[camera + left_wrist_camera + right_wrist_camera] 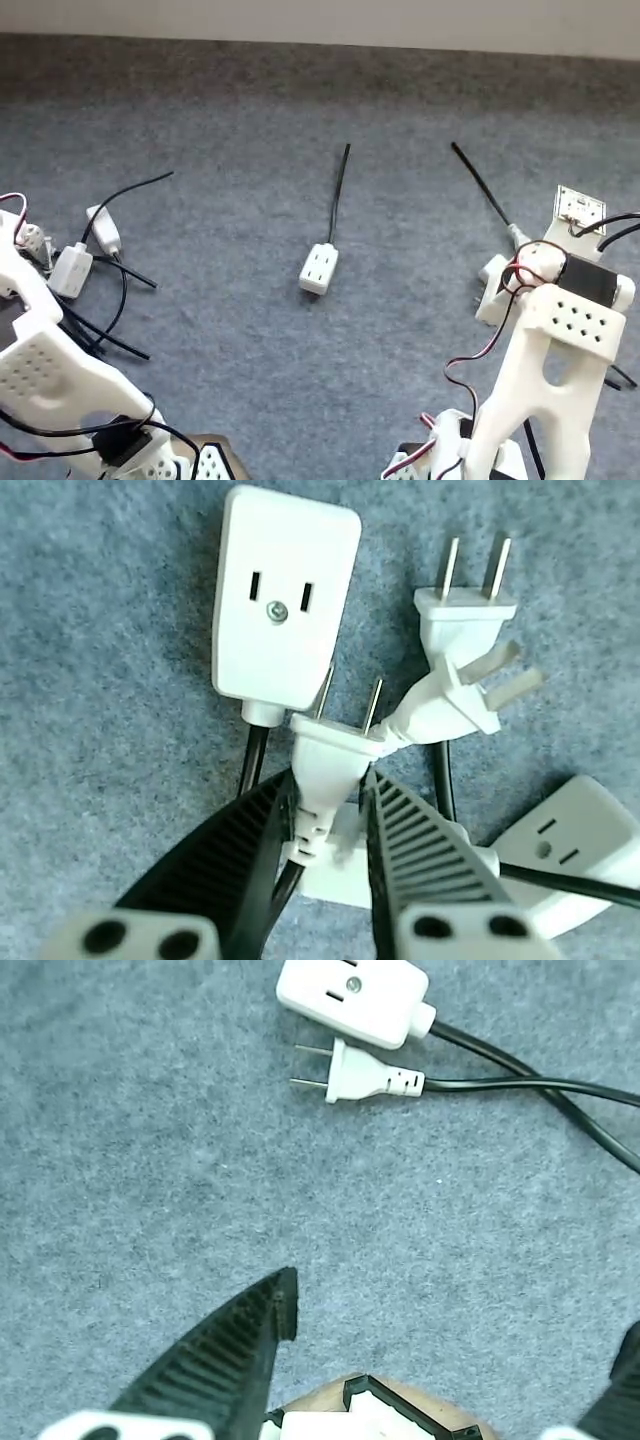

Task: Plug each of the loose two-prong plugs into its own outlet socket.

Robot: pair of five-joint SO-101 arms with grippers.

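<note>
While left claw (330, 785) pinches plug (325, 748), prongs (372, 702) near socket (285, 600) edge

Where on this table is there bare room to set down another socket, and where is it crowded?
Bare mat lies between the left cluster of plugs and sockets and the centre socket, between that socket's cable and the right-hand cable, and along the far edge. Crowded: the left cluster, with overlapping cables.
</note>
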